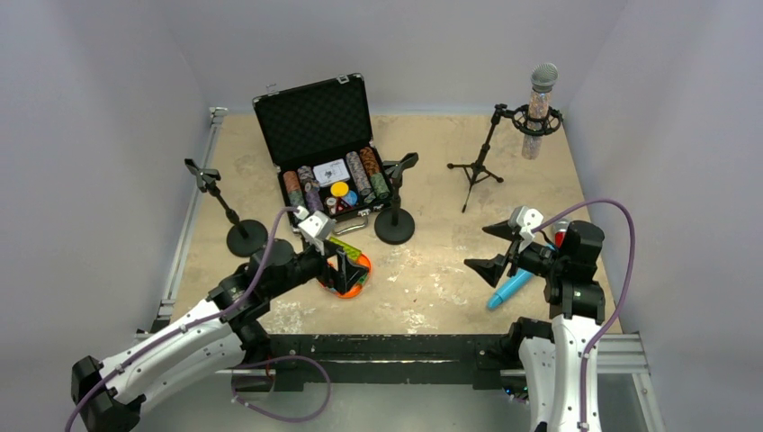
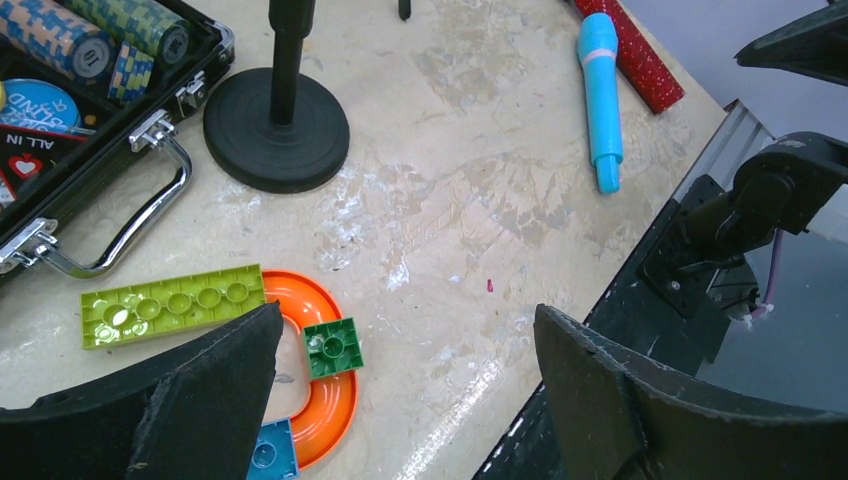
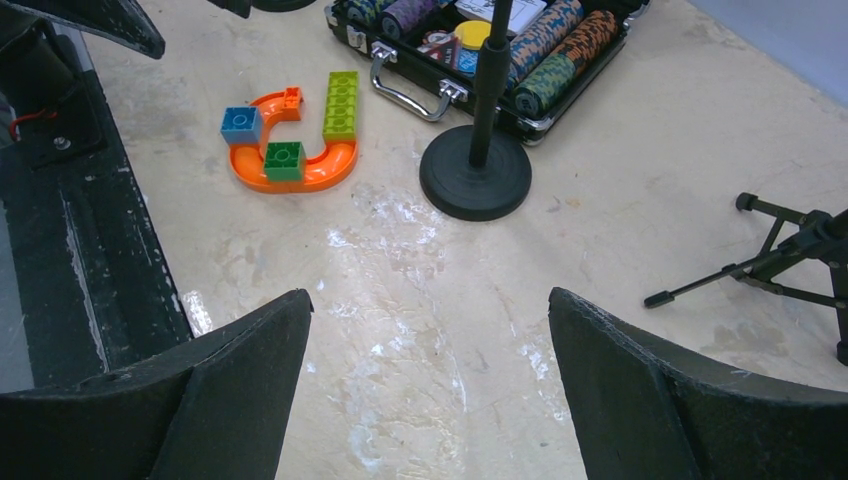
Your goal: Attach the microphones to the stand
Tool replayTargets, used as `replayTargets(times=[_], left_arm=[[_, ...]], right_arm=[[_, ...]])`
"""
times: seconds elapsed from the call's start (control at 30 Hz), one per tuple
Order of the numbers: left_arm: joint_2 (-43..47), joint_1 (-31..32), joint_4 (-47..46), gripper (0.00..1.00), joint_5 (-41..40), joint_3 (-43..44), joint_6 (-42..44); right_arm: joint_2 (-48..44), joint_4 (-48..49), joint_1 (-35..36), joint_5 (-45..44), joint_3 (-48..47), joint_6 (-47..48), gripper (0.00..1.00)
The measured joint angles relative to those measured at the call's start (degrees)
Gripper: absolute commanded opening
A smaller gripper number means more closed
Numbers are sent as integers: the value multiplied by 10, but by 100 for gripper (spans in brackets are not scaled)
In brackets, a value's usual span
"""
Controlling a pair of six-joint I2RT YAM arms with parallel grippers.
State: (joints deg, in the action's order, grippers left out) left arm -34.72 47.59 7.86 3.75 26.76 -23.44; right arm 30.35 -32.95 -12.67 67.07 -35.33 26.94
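A silver-pink glitter microphone (image 1: 540, 108) stands upright in the clip of the tripod stand (image 1: 477, 171) at the back right. A light-blue microphone (image 1: 511, 289) lies on the table beside my right arm; it also shows in the left wrist view (image 2: 600, 95). A red glitter microphone (image 2: 632, 50) lies next to it, mostly hidden under the right arm in the top view. Two round-base stands, left (image 1: 245, 236) and middle (image 1: 395, 225), hold nothing. My left gripper (image 1: 346, 265) is open and empty over toy bricks. My right gripper (image 1: 493, 249) is open and empty, left of the blue microphone.
An open black case of poker chips (image 1: 324, 153) sits at the back centre. An orange curved toy piece with bricks (image 2: 320, 400) lies under the left gripper and shows in the right wrist view (image 3: 290, 165). A black rail (image 1: 387, 346) runs along the near table edge.
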Motion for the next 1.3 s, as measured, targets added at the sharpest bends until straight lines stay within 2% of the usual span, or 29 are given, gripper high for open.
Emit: replayTargets(times=[0.27, 1.3], left_arm=[[-44, 0, -20, 99, 10, 0, 2], [-68, -4, -107, 100, 46, -42, 8]], right_arm=[[0, 0, 0, 0, 0, 3, 92], [0, 0, 0, 0, 0, 13, 92]])
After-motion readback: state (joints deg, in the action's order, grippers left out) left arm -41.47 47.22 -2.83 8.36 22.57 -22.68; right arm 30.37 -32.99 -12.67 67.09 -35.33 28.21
